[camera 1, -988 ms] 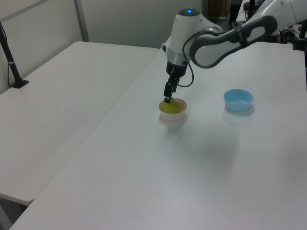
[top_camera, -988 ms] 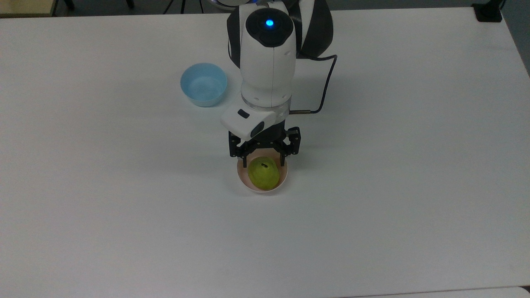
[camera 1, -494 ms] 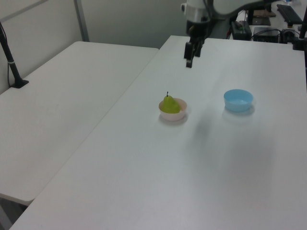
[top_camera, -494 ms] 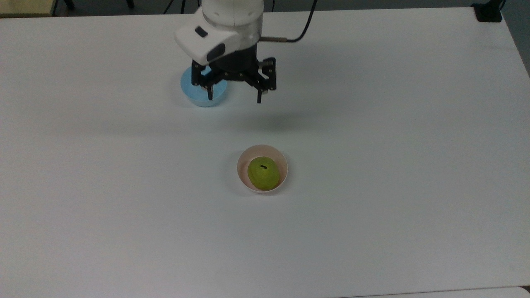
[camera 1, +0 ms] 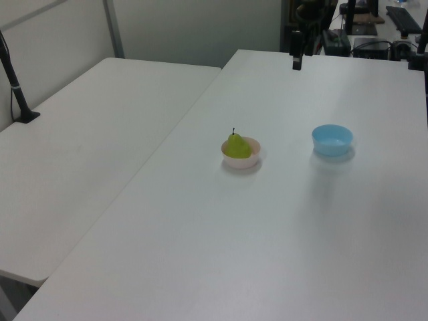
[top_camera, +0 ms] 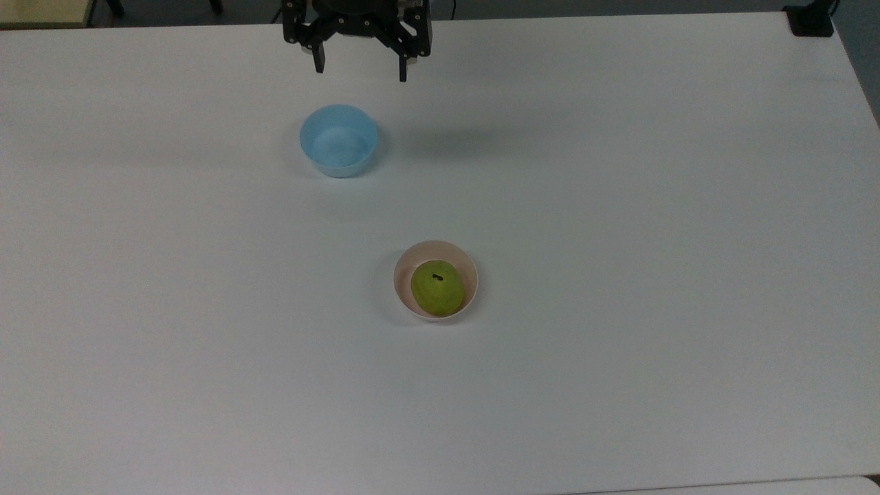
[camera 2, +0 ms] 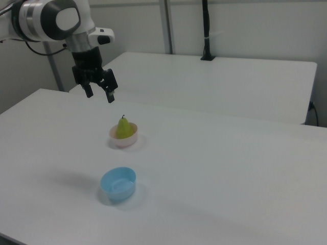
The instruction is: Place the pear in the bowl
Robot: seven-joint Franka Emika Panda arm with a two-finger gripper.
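Pear [top_camera: 438, 288] upright in bowl [top_camera: 403, 267] — end effector [top_camera: 359, 69] open

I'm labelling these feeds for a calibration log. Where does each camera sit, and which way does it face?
Top view: overhead, looking down on the white table; the open gripper hangs at the top edge, beyond the blue bowl.
Left view: raised off one side, looking along the table; gripper at the far end.
Right view: raised off the opposite side; gripper and arm at upper left.
All three share the pear standing in the pink bowl.
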